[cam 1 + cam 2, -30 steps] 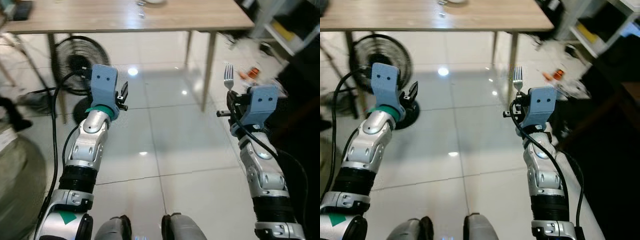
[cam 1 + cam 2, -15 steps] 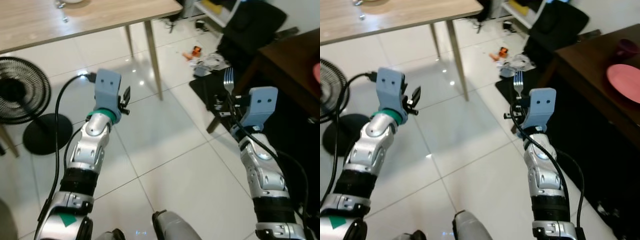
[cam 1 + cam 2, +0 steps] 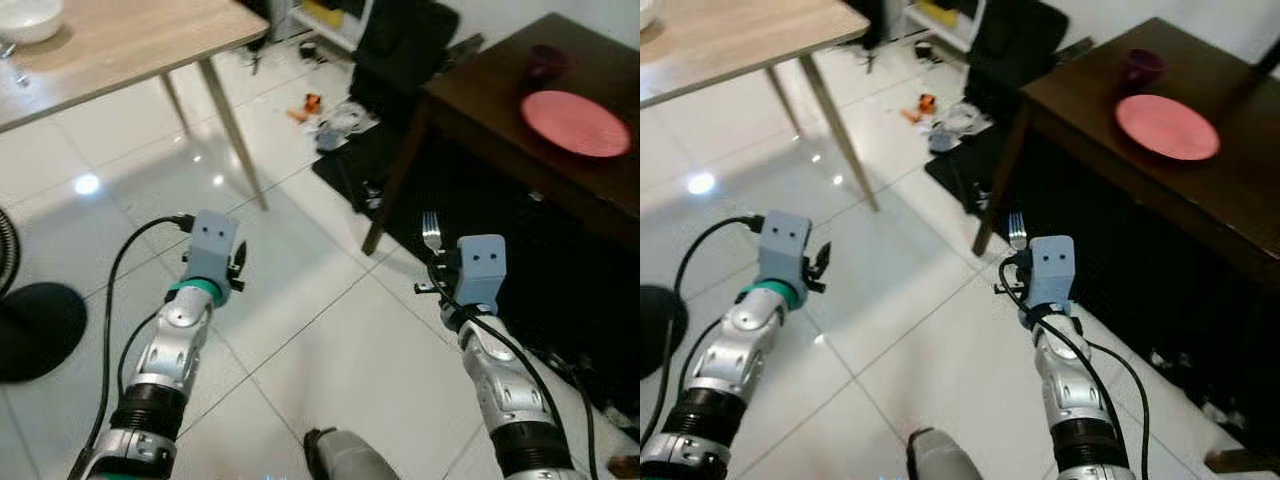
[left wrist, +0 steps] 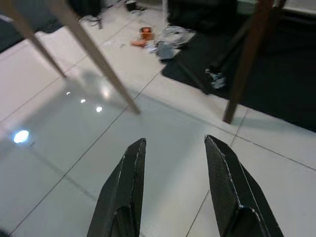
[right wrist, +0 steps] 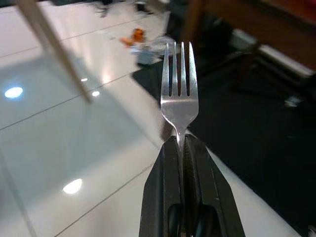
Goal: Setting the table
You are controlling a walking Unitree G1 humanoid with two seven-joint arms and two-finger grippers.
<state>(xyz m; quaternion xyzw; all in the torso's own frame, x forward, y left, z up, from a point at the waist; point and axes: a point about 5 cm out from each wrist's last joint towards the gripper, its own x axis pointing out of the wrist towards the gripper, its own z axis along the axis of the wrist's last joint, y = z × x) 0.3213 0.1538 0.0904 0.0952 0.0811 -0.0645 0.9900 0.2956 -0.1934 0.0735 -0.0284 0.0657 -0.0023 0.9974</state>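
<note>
Right claw [image 5: 180,148] is clamped tight on the handle of a fork [image 5: 178,86], which stands upright with its tines pointing up, clear of every surface and carried over the white tiled floor [image 3: 300,300]. Left claw [image 4: 174,190] carries nothing; its two fingers stand apart with bare floor between them, held out in front at about the same height.

Ahead and to the robot's right stands a dark wooden counter [image 3: 1240,190]. A pink plate [image 3: 1167,126] lies on its top, with a small dark cup [image 3: 1143,66] just beyond it. A lighter wooden counter [image 3: 120,45] with a white bowl [image 3: 28,18] on it stands to the left, well apart from the fork.

Judgement: the step in hand is transport, with the fork gripped and not yet placed. The plate marks the likely place setting. The next move calls for closing on the dark counter, raising the right arm above its edge, tipping the fork flat, and laying it beside the plate without striking it.
</note>
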